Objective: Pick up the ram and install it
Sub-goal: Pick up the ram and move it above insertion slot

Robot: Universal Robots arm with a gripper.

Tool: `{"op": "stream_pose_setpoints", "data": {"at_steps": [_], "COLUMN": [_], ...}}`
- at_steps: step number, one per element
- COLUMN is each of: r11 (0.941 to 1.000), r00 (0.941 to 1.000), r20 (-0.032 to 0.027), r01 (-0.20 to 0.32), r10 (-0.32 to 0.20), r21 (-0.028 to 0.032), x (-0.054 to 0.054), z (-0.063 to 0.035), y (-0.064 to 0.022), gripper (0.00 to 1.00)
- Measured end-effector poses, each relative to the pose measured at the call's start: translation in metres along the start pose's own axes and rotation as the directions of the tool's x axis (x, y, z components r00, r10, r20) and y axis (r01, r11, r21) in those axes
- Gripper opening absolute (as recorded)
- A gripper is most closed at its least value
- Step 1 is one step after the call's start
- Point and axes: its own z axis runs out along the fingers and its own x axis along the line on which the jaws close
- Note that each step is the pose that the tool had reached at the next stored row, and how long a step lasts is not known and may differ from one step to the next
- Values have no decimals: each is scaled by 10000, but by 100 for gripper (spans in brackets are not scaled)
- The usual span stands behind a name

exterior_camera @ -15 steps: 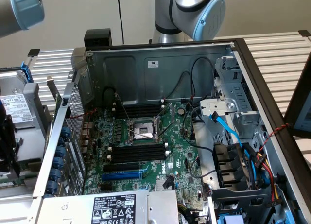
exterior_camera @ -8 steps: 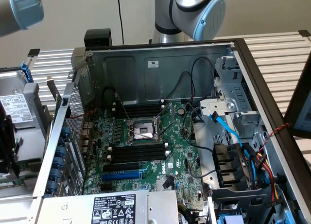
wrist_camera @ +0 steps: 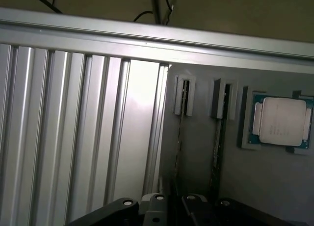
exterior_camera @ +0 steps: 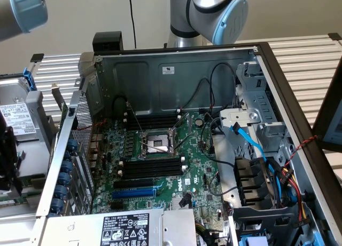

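Observation:
Two ram sticks stand on edge in slotted holders of a grey tray (wrist_camera: 196,157), so each looks like a thin dark line: one ram stick (wrist_camera: 180,133) nearer the ribbed table, the second ram stick (wrist_camera: 219,138) beside it. My gripper (wrist_camera: 176,202) hovers above the tray, open by a narrow gap and holding nothing, roughly in line with the first stick. In the exterior view the motherboard (exterior_camera: 197,166) lies in the open computer case, with empty long black slots (exterior_camera: 152,167) on both sides of the CPU socket (exterior_camera: 156,143) and a blue slot (exterior_camera: 133,192).
A loose CPU (wrist_camera: 282,122) sits in a recess of the tray beyond the sticks. The ribbed aluminium table (wrist_camera: 73,138) borders the tray. In the case, blue and black cables (exterior_camera: 256,150), a drive cage (exterior_camera: 251,96) and a power supply (exterior_camera: 123,227) crowd the board.

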Motion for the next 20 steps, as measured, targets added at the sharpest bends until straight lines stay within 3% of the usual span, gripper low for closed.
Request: {"op": "stream_pose_setpoints", "data": {"at_steps": [7,14,20], "r11": [10000,10000,9999], "r00": [10000,9999,9999], "r20": [11,79,76], "r01": [-70,-76,-80], "r10": [70,75,79], "r21": [13,62,99], "x": [4,3,3], "z": [20,31,48], "y": [1,1,3], "gripper": [18,18,18]}}
